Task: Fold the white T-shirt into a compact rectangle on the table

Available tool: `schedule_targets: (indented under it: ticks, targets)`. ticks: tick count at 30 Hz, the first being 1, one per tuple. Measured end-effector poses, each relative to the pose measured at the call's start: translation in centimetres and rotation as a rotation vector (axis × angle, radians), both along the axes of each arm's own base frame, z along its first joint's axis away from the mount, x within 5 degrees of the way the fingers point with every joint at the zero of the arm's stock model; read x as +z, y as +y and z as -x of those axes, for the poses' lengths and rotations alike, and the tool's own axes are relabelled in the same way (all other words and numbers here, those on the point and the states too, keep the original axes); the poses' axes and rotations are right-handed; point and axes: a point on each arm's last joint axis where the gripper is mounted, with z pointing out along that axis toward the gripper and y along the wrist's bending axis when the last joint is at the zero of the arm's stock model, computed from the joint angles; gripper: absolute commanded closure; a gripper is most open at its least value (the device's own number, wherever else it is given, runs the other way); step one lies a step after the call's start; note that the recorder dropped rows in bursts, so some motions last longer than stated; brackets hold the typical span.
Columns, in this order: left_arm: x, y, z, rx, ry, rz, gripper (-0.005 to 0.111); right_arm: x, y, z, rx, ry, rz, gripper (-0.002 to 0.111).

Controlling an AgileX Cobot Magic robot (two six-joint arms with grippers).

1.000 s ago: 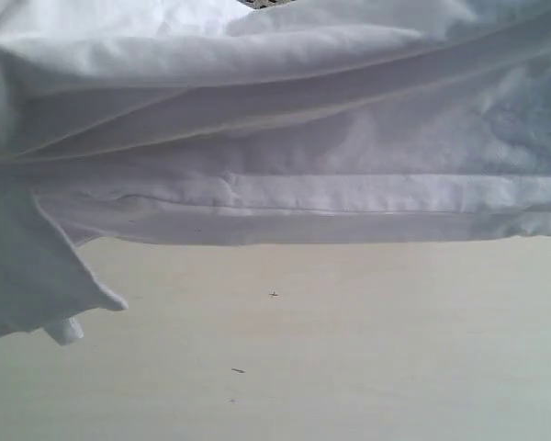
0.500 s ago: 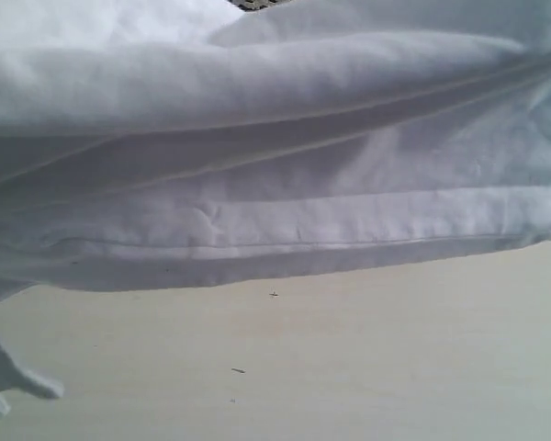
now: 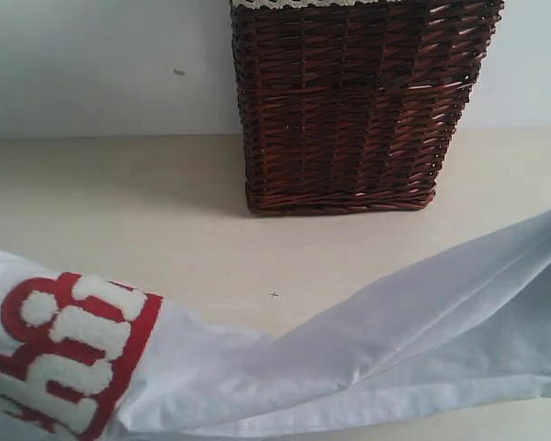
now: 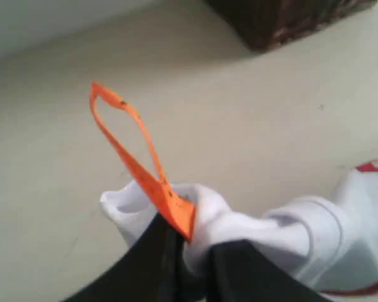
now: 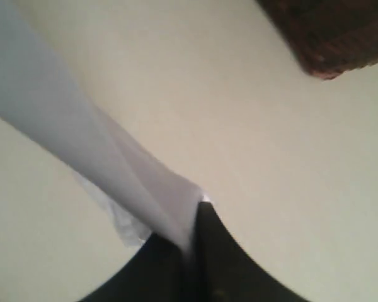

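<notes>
A dark brown wicker basket (image 3: 358,106) is standing at the back of the table (image 3: 119,193), close to the pale wall (image 3: 92,64), well apart from the cloth you are handling. The white T-shirt (image 3: 395,331) is stretching across the near part of the exterior view as a long creased band, running from the lower left corner up to the right edge, with its red-outlined lettering (image 3: 69,354) showing at the left end. Your left gripper (image 4: 188,242) is pinching its dark jaws together on the bunched neckline, right at the base of the orange neck tag (image 4: 135,154), which is sticking up as a loop above the cloth. Your right gripper (image 5: 190,229) is clamping its jaws tight on a thin folded edge of the shirt, and the fabric is pulling away from it in a taut sheet over the tabletop. Both arms are lying outside the exterior view, so their pose is not showing there. Bare tabletop is lying between shirt and basket, marked only by a tiny dark speck (image 3: 274,295), and more is opening to the basket's left up to the wall. The shirt is running out of frame at the bottom and right.
</notes>
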Motion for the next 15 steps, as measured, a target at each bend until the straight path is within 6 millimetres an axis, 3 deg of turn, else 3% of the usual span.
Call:
schedule_targets:
  ticks: [5,12,15]
  targets:
    - [-4.1,1.2,-4.4,0.067,0.116,-0.024,0.107,-3.4,0.0,-4.1,0.007,0.111,0.098,0.108]
    - [-8.3,3.3,-10.5,0.188,0.035,-0.125,0.106,-7.0,0.5,-10.2,-0.019,-0.039,0.119,0.108]
    - [-10.5,3.9,-12.9,0.222,0.037,-0.14,0.095,-9.6,0.8,-12.5,-0.027,-0.043,0.121,0.102]
